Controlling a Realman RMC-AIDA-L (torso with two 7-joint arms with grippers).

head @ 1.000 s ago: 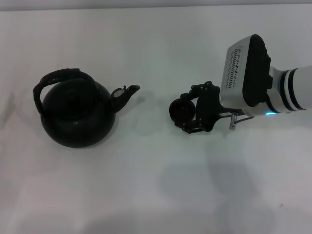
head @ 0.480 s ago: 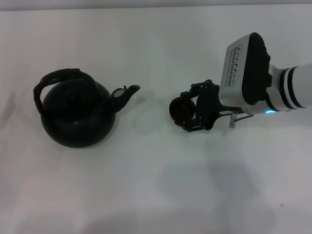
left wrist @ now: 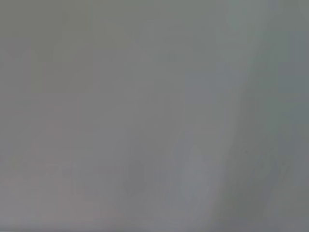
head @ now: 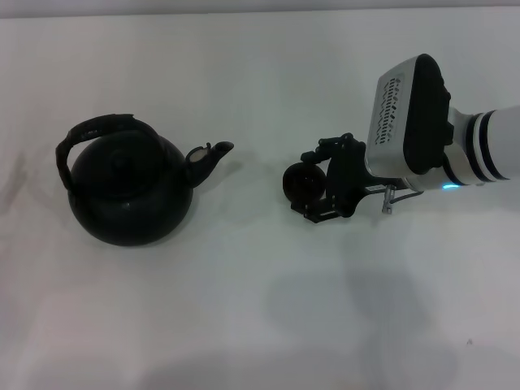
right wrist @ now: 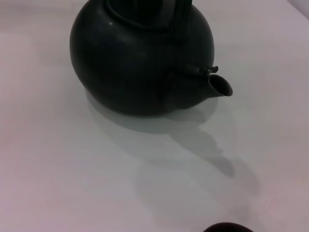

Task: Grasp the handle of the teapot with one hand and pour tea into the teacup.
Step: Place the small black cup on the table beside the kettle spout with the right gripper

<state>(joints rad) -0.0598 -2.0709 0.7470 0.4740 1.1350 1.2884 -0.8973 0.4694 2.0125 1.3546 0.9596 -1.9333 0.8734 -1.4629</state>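
Observation:
The black teapot (head: 128,191) stands on the white table at the left, with its spout (head: 207,156) pointing right. Its black arched handle (head: 96,130) spans over the lid. The teapot also shows in the right wrist view (right wrist: 140,58), spout toward the right. My right gripper (head: 313,185) is right of the spout. Its fingers sit on either side of the small dark teacup (head: 303,182) and hold it low at the table. The cup's rim just shows in the right wrist view (right wrist: 227,227). The left gripper is out of view.
The white table (head: 260,309) carries nothing else that I can see. A bare gap lies between the spout and the teacup. My right arm's silver and black wrist (head: 410,118) hangs over the table's right side. The left wrist view shows only plain grey.
My right gripper and the teacup have stayed in place. The teapot has not moved.

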